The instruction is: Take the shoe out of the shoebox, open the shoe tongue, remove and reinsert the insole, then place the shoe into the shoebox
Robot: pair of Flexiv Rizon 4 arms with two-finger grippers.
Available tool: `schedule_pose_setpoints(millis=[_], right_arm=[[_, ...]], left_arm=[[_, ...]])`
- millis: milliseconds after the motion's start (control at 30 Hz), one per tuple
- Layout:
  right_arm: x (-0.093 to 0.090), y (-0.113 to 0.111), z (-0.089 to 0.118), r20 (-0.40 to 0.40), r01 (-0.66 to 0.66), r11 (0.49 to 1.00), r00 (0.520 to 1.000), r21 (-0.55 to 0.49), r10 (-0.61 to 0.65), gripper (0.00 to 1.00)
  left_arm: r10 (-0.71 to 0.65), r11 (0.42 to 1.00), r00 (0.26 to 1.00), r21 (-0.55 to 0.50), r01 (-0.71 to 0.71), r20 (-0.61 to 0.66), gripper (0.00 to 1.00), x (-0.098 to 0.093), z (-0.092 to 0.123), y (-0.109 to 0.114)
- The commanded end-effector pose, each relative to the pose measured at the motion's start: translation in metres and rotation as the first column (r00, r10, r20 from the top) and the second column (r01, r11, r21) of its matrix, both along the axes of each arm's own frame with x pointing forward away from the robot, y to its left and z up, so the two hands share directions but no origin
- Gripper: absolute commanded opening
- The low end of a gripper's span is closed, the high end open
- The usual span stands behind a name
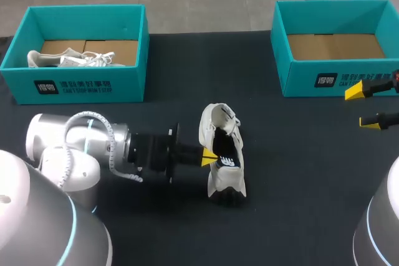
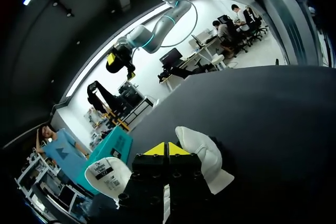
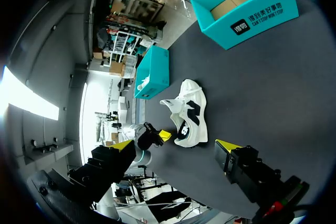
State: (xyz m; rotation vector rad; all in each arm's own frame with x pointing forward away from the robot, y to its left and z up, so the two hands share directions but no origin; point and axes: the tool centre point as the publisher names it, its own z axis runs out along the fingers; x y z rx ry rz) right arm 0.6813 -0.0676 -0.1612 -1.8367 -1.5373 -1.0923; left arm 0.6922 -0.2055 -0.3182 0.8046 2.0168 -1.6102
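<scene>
Head view: shoe lay out on the table!
On its sole, long axis running near-to-far; our left gripper sat pinched tight against it, our right gripper gaped wide.

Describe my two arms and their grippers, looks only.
Both arms are rounded white-grey shells with thin light-blue rings: left arm, right arm. A white coiled cable loops along the left arm's wrist. The left gripper has a black blocky body and yellow wedge tips. The right gripper has black fingers with the same yellow tips and a red spot near its base.
</scene>
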Motion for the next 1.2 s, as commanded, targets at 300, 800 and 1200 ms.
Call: schedule_pose_setpoints(millis=[300,800,1200], right_arm=[[-0.001,0.001,0.000,0.000,0.003,1.000,1.000,-0.003,-0.003,1.00],[-0.001,0.001,0.000,0.000,0.003,1.000,1.000,-0.003,-0.003,1.00],[-0.001,0.001,0.000,0.000,0.003,1.000,1.000,-0.003,-0.003,1.00]], left_arm=[[-0.245,0.935,0.968,0.250,0.251,-0.057,0.00,0.010,0.021,0.017],[-0.516,0.648,0.848,0.591,0.481,-0.124,0.00,0.013,0.037,0.027],[-0.605,0.444,0.775,0.729,0.521,-0.186,0.00,0.009,0.029,0.033]])
